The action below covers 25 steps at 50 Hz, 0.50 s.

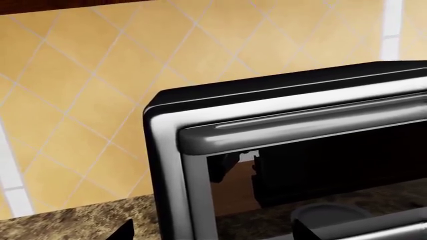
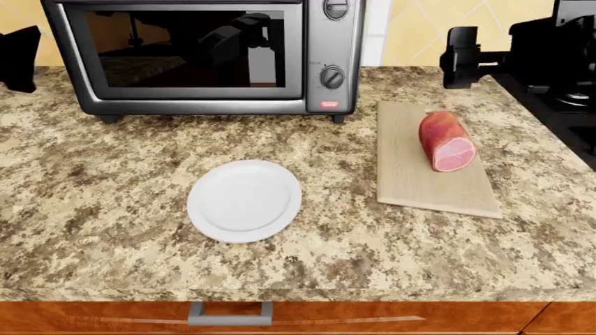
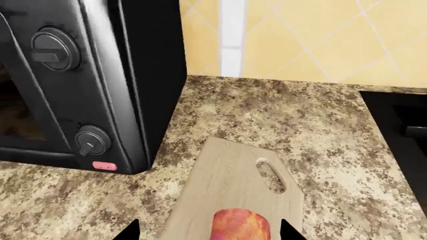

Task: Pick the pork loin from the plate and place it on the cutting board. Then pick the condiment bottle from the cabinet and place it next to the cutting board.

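Observation:
The pork loin point(image 2: 446, 142) lies on the light wooden cutting board point(image 2: 410, 174), to the right of the toaster oven. The white plate point(image 2: 244, 200) sits bare on the counter's middle. My right gripper point(image 2: 463, 57) hovers above the far end of the board. In the right wrist view it point(image 3: 210, 232) is open, with the pork loin point(image 3: 240, 226) below and apart from its fingertips, on the cutting board point(image 3: 227, 185). My left gripper point(image 2: 19, 57) hangs at the oven's left side, and in the left wrist view it point(image 1: 213, 232) is open and holds nothing. The condiment bottle and the cabinet are out of view.
A black and steel toaster oven point(image 2: 205, 56) stands at the back left, close in front of the left wrist camera point(image 1: 287, 125). A black stove point(image 2: 559, 91) borders the counter on the right. A drawer handle point(image 2: 230, 314) sits below the counter's front edge.

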Motion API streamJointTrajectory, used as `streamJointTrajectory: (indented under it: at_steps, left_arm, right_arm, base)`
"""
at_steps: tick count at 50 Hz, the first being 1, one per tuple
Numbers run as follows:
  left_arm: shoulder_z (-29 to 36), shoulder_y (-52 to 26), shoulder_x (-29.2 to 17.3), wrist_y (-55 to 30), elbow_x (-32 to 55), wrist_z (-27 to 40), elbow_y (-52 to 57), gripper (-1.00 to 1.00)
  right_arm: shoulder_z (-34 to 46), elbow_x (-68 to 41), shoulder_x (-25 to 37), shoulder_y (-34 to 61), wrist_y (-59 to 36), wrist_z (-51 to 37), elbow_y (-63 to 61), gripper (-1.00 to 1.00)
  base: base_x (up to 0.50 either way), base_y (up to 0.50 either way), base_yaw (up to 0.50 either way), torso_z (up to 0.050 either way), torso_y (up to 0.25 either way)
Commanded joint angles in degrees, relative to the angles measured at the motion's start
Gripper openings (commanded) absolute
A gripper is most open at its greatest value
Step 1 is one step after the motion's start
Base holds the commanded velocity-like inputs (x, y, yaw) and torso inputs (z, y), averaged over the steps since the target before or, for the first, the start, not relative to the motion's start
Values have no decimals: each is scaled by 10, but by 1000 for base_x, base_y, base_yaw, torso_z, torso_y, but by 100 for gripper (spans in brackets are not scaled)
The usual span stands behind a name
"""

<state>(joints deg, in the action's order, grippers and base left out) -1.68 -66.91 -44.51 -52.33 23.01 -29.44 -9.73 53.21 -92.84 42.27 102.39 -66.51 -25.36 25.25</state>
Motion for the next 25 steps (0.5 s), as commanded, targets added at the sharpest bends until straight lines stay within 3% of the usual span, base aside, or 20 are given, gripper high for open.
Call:
streamJointTrajectory:
  at_steps: [1, 10, 25]
  left_arm:
    - [-11, 8, -3, -2, 9, -3, 6, 100]
    - [-18, 13, -3, -1, 17, -6, 9, 100]
    - [-32, 19, -1, 4, 28, -11, 6, 100]
  right_arm:
    - [-43, -92, 23, 18, -12, -109, -117, 100]
    - [-60, -167, 14, 75, -30, -190, -173, 100]
    - [-50, -221, -38, 200, -74, -239, -162, 100]
  base:
    - [0, 0, 0, 0, 0]
    - [0, 0, 0, 0, 0]
    - [0, 0, 0, 0, 0]
